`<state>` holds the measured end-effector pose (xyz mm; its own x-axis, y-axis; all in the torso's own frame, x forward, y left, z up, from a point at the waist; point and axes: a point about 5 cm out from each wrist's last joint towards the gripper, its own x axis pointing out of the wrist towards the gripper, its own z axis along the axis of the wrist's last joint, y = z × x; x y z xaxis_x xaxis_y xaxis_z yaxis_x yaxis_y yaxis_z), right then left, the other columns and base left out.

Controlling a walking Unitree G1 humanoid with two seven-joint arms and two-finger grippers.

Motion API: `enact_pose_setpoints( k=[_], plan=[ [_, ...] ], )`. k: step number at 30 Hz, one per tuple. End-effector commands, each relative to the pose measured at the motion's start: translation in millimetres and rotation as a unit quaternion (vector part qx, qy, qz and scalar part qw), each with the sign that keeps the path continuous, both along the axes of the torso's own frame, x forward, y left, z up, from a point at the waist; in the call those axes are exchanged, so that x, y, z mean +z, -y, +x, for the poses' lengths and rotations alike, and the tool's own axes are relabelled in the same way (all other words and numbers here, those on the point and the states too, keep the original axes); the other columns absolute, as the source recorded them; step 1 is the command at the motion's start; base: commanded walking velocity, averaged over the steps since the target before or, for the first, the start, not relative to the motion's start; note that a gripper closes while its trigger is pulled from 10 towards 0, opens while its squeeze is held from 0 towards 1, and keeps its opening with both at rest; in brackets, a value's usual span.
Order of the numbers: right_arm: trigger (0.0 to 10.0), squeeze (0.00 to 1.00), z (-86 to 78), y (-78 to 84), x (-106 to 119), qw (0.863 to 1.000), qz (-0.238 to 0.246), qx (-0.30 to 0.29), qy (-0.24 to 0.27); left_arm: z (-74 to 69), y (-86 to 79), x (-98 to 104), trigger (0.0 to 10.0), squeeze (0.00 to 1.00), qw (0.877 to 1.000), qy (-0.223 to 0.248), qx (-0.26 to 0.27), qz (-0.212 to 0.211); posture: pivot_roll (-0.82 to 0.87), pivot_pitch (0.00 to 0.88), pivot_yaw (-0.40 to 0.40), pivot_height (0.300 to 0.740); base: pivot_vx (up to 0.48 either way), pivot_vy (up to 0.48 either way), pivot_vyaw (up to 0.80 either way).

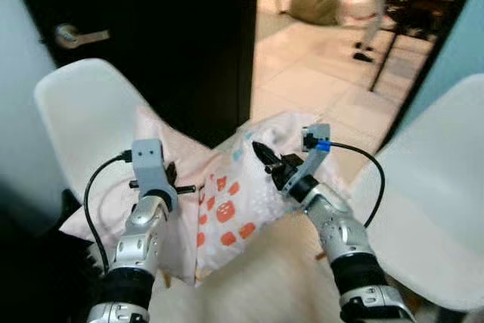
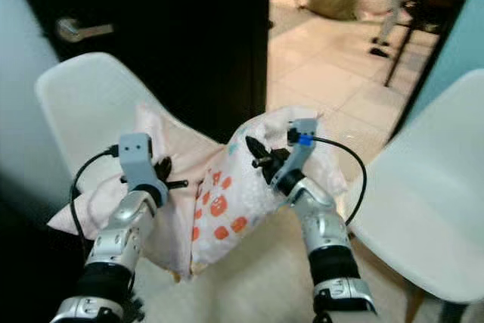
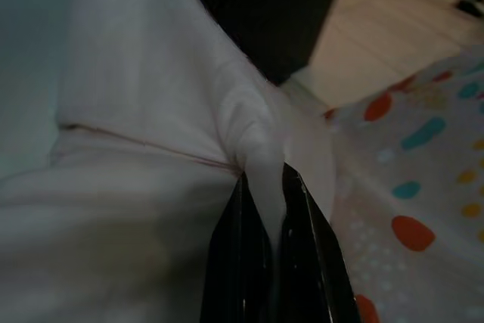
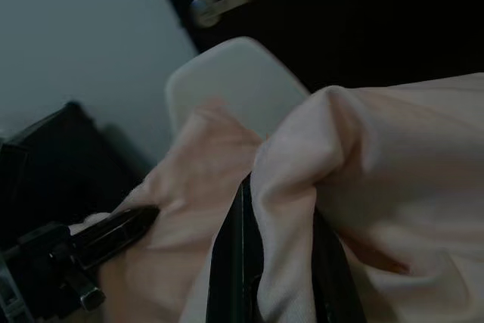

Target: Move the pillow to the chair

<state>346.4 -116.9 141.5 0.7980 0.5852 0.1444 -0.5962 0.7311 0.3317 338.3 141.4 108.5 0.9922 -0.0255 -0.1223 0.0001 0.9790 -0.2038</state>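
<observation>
Arms reach forward — both grippers, left gripper (image 1: 171,179) and right gripper (image 1: 265,158), pinching the pillow (image 1: 227,209).

The two head cameras look forward and down from above the pale pink pillow with orange and teal dots (image 1: 227,209), sharing it, the white moulded plastic chair (image 1: 83,111) behind it and the dark door (image 2: 181,28). Each wrist camera sits very near the pillow, looking along its own black fingers (image 3: 302,262) pressed into the fabric.
</observation>
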Motion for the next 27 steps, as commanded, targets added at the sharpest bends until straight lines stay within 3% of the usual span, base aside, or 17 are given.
enact_pose_setpoints(
  k=[1,9,18,27],
  plan=[
    [10.0,0.00,-0.1,-9.2,7.0,1.000,0.010,0.023,0.019,2.5,9.4,7.8,10.0,0.00,1.000,0.022,-0.018,0.007,-0.03,0.041,0.000,0.740,0.000,0.000,0.75],
    [10.0,0.00,0.3,-8.6,9.5,0.999,0.017,0.015,0.028,1.5,10.6,7.4,10.0,0.00,1.000,0.022,-0.019,0.008,-0.03,0.049,0.003,0.740,0.000,0.000,0.75],
    [10.0,0.00,0.9,-7.8,7.7,1.000,0.013,0.006,0.019,1.7,12.7,9.2,10.0,0.00,0.999,0.024,-0.020,0.010,-0.03,0.053,0.004,0.740,0.000,-0.315,0.06],
    [10.0,0.00,3.7,-5.6,11.3,1.000,0.009,0.001,0.026,5.5,15.3,11.5,10.0,0.00,1.000,0.023,-0.020,0.006,-0.03,0.053,0.008,0.740,0.000,0.000,0.79]
  ],
)
